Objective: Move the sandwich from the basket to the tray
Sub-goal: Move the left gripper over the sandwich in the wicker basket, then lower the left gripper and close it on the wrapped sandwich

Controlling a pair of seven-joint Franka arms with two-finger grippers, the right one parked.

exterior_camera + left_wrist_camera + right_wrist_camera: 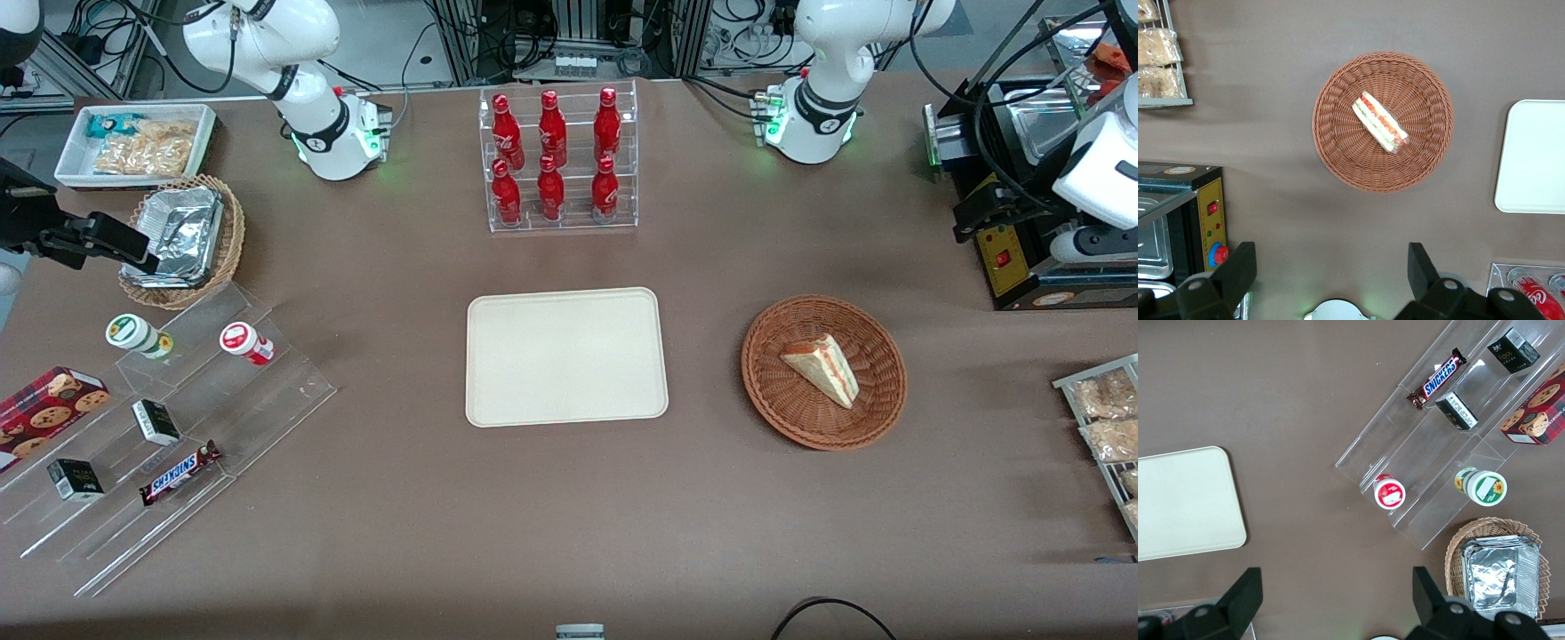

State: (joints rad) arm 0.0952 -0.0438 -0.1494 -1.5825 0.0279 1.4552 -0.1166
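Sandwich [1380,121] lies in the basket [1338,150], toward the working arm's end of the bench; tray [498,391] empty. Tool [1331,273], open, hovers high: descend straddling the wedge's long sides.

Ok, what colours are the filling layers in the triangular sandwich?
Red-orange and green in the triangular sandwich, clearest in the left wrist view.

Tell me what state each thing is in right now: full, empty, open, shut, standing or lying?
sandwich: lying in the basket, not held.
basket: holding only the sandwich.
tray: empty, flat on the table.
claw: open, holding nothing, up above the table beside the basket.
red bottles: six, capped, upright in the clear rack.
Snickers bar: wrapped, lying on the clear stepped stand.
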